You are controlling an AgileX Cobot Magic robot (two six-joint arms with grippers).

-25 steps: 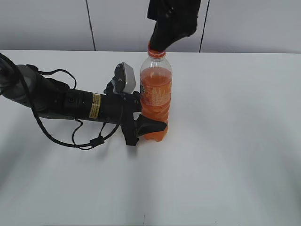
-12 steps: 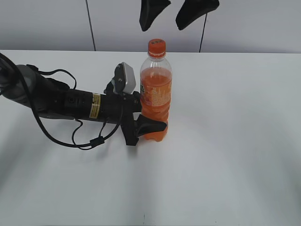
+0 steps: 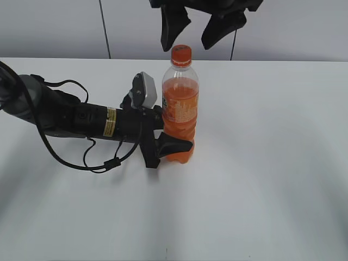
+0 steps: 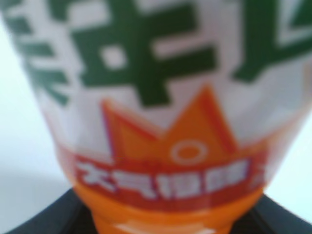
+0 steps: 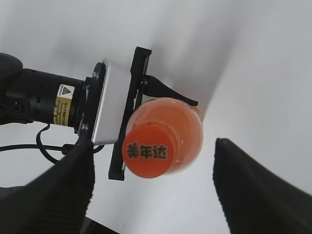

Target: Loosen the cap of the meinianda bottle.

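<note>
The meinianda bottle (image 3: 180, 111) stands upright mid-table, full of orange soda. Its orange cap (image 3: 181, 54) is on the neck. My left gripper (image 3: 175, 148) lies low along the table and is shut on the bottle's lower body; its wrist view is filled by the blurred label (image 4: 161, 97). My right gripper (image 3: 197, 30) hangs open just above the cap, one finger (image 3: 173, 30) on each side, touching nothing. From above, the cap (image 5: 147, 150) with dark characters sits between the two black fingers (image 5: 256, 187).
The left arm (image 3: 70, 119) with its cables (image 3: 103, 163) stretches across the left of the white table (image 3: 261, 179). A grey panelled wall (image 3: 54, 27) stands behind.
One second ago my right gripper was closed on the cap. It let go, opened and rose, and has now come down a little closer to the cap. The bottle and left arm have not moved.
</note>
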